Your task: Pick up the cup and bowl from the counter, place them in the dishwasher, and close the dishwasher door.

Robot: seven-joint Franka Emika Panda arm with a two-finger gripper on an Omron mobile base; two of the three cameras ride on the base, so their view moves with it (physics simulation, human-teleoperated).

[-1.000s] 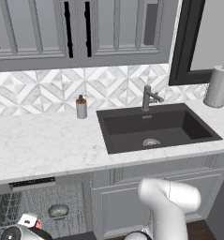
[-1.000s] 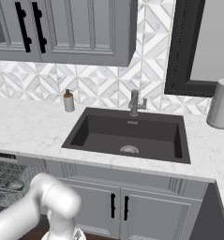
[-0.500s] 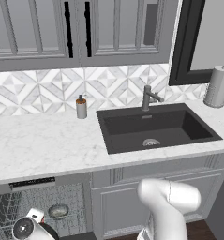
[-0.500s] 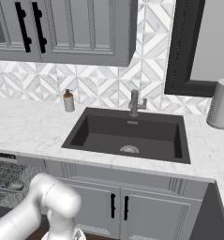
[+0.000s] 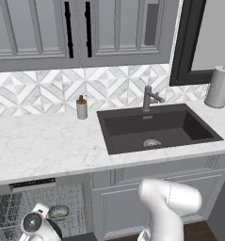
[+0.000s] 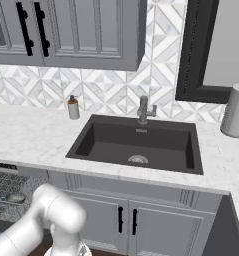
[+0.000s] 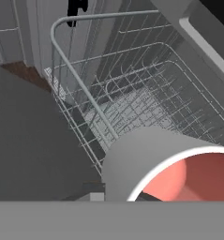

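While my pincer (image 7: 146, 197) stays clamped tight on cup (image 7: 165, 166), I hang it over dishwasher rack (image 7: 132, 93) for lowering; bowl (image 5: 59, 212) already sits inside dishwasher (image 5: 34, 207).

We see a glossy white arm (image 5: 168, 202) of rounded, tubular segments, swelling at a bulbous elbow (smooth, no cables showing), with a dark circular joint cap (image 5: 31, 222) ringed in white.

place: kitchen | signs: sink (image 5: 156, 129) with tap (image 5: 149, 98) in marble tabletop (image 5: 43, 143), grey cupboards (image 5: 76, 33) above, tiled wall (image 5: 109, 87) | dishwasher (image 5: 34, 207) rack under the end effector (image 7: 146, 197)
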